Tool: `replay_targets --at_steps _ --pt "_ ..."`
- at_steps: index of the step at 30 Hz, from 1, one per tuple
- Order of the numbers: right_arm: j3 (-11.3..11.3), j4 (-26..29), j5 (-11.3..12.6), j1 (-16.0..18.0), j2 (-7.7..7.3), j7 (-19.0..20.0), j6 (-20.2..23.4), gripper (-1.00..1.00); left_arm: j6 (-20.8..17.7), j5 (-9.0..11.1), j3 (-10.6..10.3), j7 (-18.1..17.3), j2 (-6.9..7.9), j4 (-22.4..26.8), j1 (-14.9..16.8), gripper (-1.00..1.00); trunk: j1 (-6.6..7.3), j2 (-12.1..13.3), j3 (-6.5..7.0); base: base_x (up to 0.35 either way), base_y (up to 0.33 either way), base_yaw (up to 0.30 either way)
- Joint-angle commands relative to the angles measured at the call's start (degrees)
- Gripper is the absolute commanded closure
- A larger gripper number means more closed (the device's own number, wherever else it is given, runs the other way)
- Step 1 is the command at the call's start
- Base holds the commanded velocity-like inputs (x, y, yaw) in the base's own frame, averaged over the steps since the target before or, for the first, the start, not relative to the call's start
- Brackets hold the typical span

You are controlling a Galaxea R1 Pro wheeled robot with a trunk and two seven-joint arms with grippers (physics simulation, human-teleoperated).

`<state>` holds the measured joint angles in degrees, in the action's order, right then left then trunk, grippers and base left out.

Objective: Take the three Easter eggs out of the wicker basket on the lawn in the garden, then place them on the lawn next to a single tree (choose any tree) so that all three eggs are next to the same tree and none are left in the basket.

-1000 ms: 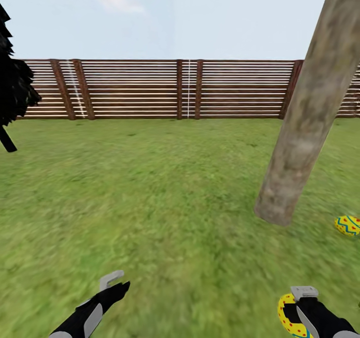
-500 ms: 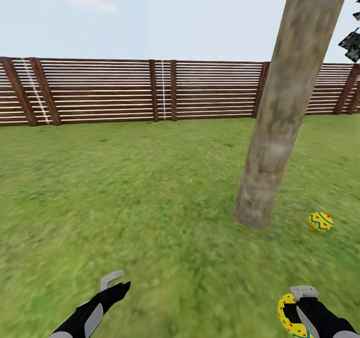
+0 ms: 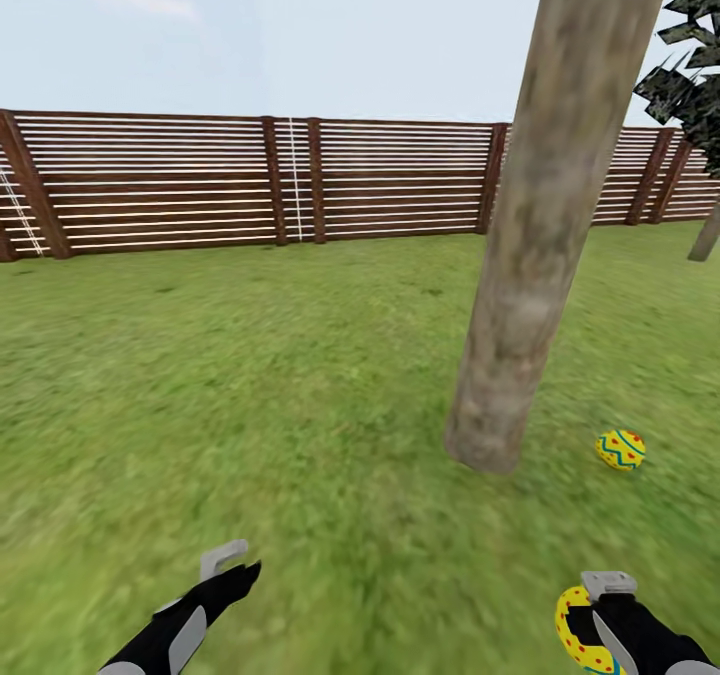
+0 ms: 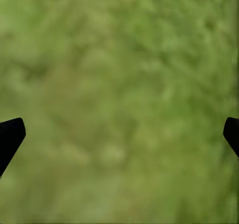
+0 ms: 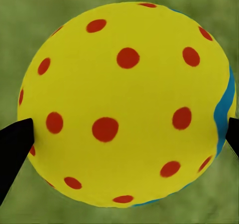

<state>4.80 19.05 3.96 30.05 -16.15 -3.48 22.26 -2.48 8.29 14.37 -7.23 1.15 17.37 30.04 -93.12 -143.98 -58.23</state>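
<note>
- Yellow, red-dotted and blue-banded, an egg (image 5: 124, 104) is clamped between the two fingers of the right gripper (image 3: 598, 615); in the right wrist view it is seen pressed against both dark fingertips, with grass behind it.
- A second egg (image 3: 620, 449) is seen lying on the lawn (image 3: 250, 385), near the foot of the tree and to its right.
- The tree (image 3: 540, 225) is shown as a pale grey-brown trunk leaning slightly, standing right of centre in the head view.
- The left gripper (image 3: 228, 567) is held low over the grass with its fingers apart and nothing between them; in the left wrist view only blurred green is seen between the fingertips (image 4: 10, 139).
- A brown slatted fence (image 3: 200, 185) is seen across the far edge of the grass, and dark foliage (image 3: 690, 85) at the upper right.
- Compared with half a second ago, the whole view has been turned to the right: trunk, lying egg and fence posts are shifted leftward, while both grippers are placed as before.
</note>
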Motion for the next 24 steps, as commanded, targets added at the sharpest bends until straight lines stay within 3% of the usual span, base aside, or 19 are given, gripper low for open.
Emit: replay_targets --at_steps 1,20,24 --pt "0.5 0.1 0.4 0.0 -0.07 -0.3 0.3 1.0 -0.3 0.6 0.2 -0.3 -0.01 0.0 0.0 -1.0 -0.02 0.0 -0.09 0.329 0.0 -0.004" --pt "0.5 0.1 0.4 0.0 -0.11 -0.3 0.1 1.0 -0.2 0.7 0.3 -0.3 -0.01 0.0 0.0 -1.0 -0.02 0.0 -0.39 0.331 0.0 0.0" --pt "0.4 0.1 0.4 0.0 -0.11 -0.3 0.1 1.0 -0.2 0.7 0.3 -0.3 -0.01 0.0 0.0 -1.0 -0.02 0.0 -0.39 0.088 0.0 0.0"
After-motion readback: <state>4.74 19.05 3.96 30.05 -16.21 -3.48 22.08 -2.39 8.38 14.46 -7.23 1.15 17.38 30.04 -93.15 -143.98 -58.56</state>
